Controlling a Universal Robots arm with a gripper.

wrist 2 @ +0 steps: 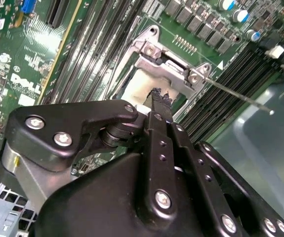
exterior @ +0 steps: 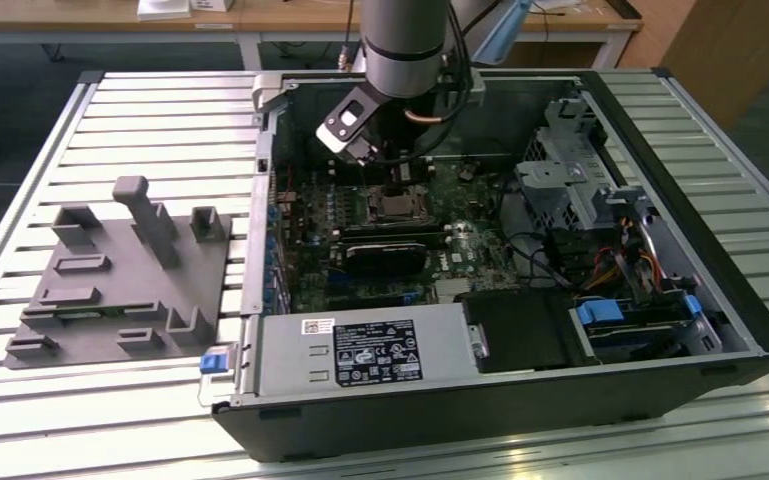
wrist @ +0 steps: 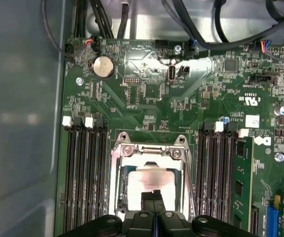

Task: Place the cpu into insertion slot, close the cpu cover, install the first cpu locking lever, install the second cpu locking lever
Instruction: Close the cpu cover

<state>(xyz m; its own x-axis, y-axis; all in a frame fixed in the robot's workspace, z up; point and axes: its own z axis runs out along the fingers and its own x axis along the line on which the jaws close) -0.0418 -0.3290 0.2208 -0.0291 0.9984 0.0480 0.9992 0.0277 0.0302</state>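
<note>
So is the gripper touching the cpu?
Cannot tell. In the first wrist view the shut gripper overlaps the cpu top; neither contact nor a gap shows plainly.

Beneath fingers (wrist: 148,202): cpu (wrist: 146,178) under cpu cover (wrist: 151,150), memory slots (wrist: 85,173) either side.

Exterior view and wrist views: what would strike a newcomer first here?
The open computer case on the slatted table, with the arm reaching into it in the exterior view. In the first wrist view the shut pincer hangs over the cpu, which lies in the insertion slot between dark memory slots.
</note>
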